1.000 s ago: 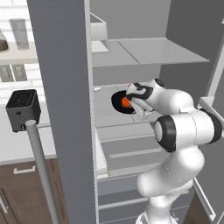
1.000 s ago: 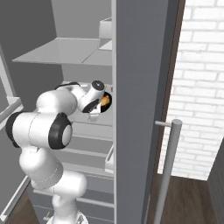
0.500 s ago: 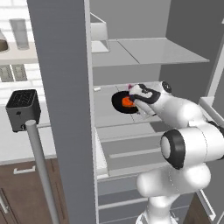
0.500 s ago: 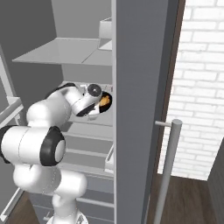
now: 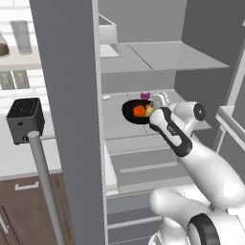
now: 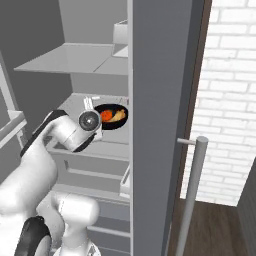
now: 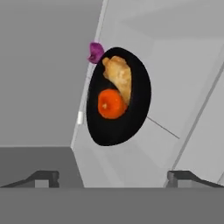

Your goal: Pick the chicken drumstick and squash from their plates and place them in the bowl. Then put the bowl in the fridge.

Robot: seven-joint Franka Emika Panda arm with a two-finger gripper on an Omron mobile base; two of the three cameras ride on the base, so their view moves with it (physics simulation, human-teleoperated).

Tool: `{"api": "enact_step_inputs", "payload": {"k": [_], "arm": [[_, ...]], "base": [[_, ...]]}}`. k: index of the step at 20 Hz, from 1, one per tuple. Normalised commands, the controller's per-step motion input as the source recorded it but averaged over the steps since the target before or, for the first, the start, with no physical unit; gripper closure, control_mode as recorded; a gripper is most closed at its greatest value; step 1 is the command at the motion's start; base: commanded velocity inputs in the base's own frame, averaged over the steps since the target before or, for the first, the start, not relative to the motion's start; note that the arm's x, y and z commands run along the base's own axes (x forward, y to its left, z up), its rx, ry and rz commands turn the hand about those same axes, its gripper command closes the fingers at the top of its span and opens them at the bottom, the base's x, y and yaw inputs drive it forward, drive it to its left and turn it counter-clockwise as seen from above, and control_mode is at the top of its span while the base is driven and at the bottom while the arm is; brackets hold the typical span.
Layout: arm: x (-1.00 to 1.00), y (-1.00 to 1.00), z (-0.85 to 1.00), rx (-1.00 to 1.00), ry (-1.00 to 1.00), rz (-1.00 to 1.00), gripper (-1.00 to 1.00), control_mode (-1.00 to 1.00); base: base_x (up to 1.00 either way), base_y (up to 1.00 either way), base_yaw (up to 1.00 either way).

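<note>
Two food items are sitting in the black bowl (image 7: 118,103) on the fridge (image 5: 64,95) shelf: the squash (image 7: 111,104) toward six o'clock and the chicken drumstick (image 7: 119,76) toward one o'clock, with a small purple thing (image 7: 95,51) lying just beyond the rim at eleven o'clock. A second ago the fingers were closed on the bowl's rim; now the gripper (image 7: 113,177) is standing wide apart and empty, backing clear. Judging by this, the bowl is delivered and only withdrawing the arm and perhaps closing the door is remaining.

A glossy black bowl (image 7: 117,118) holds an orange-red squash (image 7: 111,104) and a golden-tan chicken drumstick (image 7: 119,75) on pale grey fridge (image 5: 143,57) shelving.
</note>
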Motion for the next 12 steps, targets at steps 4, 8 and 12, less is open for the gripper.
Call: {"api": "enact_step_inputs", "payload": {"k": [4,8,12], "arm": [[-1.00,-0.16,1.00,0.03,0.04,-0.02,-1.00,-1.00],[-0.99,-0.18,1.00,0.02,0.18,-0.02,-1.00,-1.00],[-1.00,-0.22,0.91,0.02,0.34,-0.01,-1.00,-1.00]], "base": [[0.00,0.00,0.00],[0.00,0.00,0.00],[0.00,0.00,0.00]]}}
